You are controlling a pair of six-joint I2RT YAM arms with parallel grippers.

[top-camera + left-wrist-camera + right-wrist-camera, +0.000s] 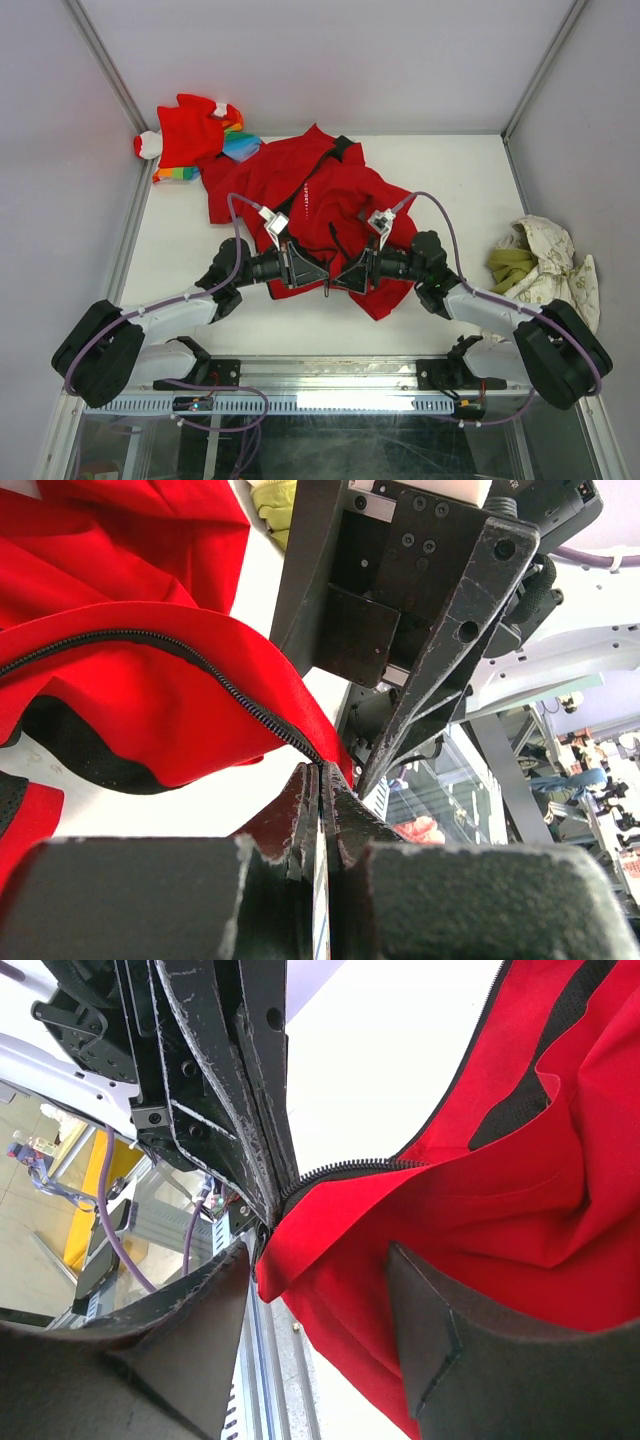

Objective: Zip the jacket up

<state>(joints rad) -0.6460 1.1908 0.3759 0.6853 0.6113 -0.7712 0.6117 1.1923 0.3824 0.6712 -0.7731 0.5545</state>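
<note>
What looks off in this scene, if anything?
The jacket lies crumpled and skewed, zipper open, its near hem bunched between the claws. Left claw is shut on the zipper edge; right claw is open around the hem corner. No damage visible.

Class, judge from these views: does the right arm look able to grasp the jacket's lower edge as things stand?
Likely yes: the right hand is open with the jacket hem between its fingers; the left hand, shut on the zipper edge alongside, leaves room.

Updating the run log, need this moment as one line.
left gripper: shut on jacket hem at zipper end | right gripper: open around hem corner | zipper: undone
</note>
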